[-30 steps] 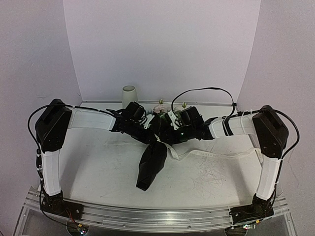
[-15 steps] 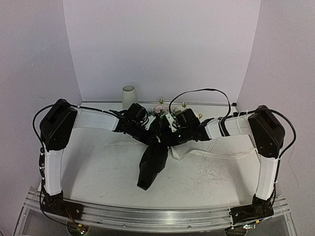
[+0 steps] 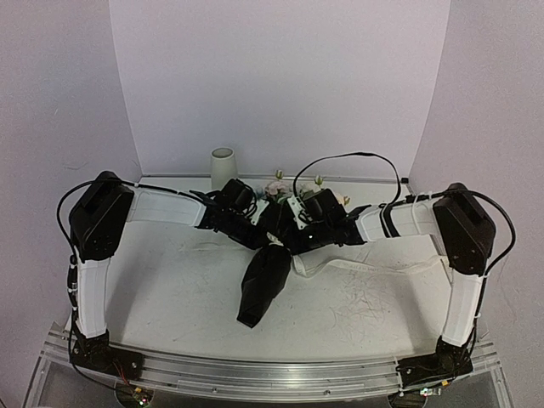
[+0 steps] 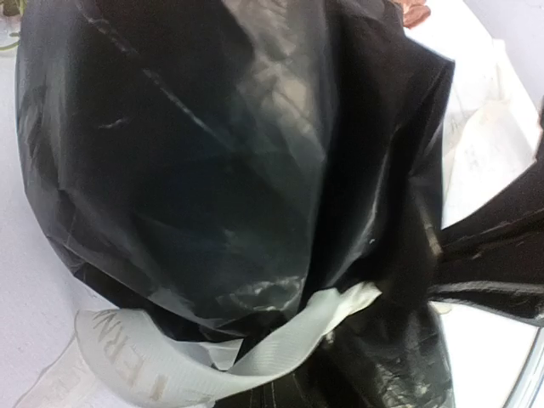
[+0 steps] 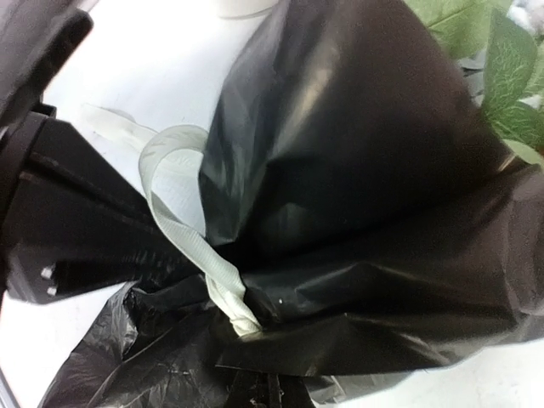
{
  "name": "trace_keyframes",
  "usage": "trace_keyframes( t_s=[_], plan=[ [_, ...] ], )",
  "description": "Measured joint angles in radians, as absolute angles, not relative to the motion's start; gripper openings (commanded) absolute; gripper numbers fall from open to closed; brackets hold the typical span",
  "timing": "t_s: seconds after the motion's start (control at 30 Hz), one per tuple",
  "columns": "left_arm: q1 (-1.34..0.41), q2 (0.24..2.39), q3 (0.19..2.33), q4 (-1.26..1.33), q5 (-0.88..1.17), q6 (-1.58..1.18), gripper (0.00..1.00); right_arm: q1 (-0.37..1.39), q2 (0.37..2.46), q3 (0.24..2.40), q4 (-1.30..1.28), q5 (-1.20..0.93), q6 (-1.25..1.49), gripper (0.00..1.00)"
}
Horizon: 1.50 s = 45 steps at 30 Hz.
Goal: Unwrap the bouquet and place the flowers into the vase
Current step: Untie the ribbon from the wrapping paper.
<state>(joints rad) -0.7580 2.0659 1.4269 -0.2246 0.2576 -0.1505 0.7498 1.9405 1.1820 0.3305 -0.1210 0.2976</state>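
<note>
- Across the middle of a white worktop [image 3: 170, 289] with pale lilac walls, two black-and-white arms reach in from the left and right sides and meet at the centre.
- The bouquet [image 3: 263, 285] lies at the centre of the worktop. Its black paper cone tapers toward the near edge and its open end faces the far wall. The wrap is on.
- A pale strip of material [image 3: 374, 268] lies flat on the worktop, running from just beside the bouquet toward the right.
- The vase [image 3: 223, 165], white and upright, stands at the far edge, left of centre, apart from the bouquet.
- The left fingers [image 3: 262, 231] meet the cone's neck from the left and are closed together. Black paper fills their wrist view, so what they pinch cannot be told.
- The right fingers [image 3: 293, 236] meet the same neck from the right, also closed together. Whether they hold paper or ribbon cannot be told.
- The flowers [image 3: 275, 185], pale pink and white with green leaves, show at the cone's far end, between the two wrists.
- The cream ribbon [image 5: 183, 212] is tied round the neck, with a loop and a knot against the black paper.
</note>
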Motion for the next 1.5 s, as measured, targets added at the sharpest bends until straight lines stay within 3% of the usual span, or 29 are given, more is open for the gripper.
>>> trace_keyframes(
  t_s=[0.37, 0.47, 0.63, 0.83, 1.03, 1.2, 1.5],
  plan=[
    [-0.758, 2.026, 1.391, -0.214, 0.18, -0.149, 0.0, 0.749, 1.844, 1.095, 0.329, -0.067, 0.337, 0.02],
    [-0.758, 2.02, 1.383, -0.209, 0.18, -0.149, 0.06, 0.749, 1.84, 1.072, 0.329, -0.062, 0.344, 0.04],
    [-0.758, 2.015, 1.37, -0.207, 0.187, -0.146, 0.19, 0.749, 1.84, 1.055, 0.328, -0.062, 0.358, 0.14],
    [-0.755, 2.008, 1.366, -0.205, 0.217, -0.144, 0.21, 0.749, 1.823, 1.055, 0.328, -0.073, 0.36, 0.25],
    [-0.755, 2.008, 1.369, -0.2, 0.262, -0.135, 0.3, 0.747, 1.8, 1.059, 0.33, -0.109, 0.352, 0.34],
    [-0.756, 2.008, 1.389, -0.199, 0.296, -0.132, 0.36, 0.747, 1.8, 1.066, 0.328, -0.115, 0.349, 0.35],
    [-0.756, 2.011, 1.428, -0.189, 0.341, -0.13, 0.33, 0.747, 1.802, 1.092, 0.313, -0.077, 0.349, 0.34]
  ],
)
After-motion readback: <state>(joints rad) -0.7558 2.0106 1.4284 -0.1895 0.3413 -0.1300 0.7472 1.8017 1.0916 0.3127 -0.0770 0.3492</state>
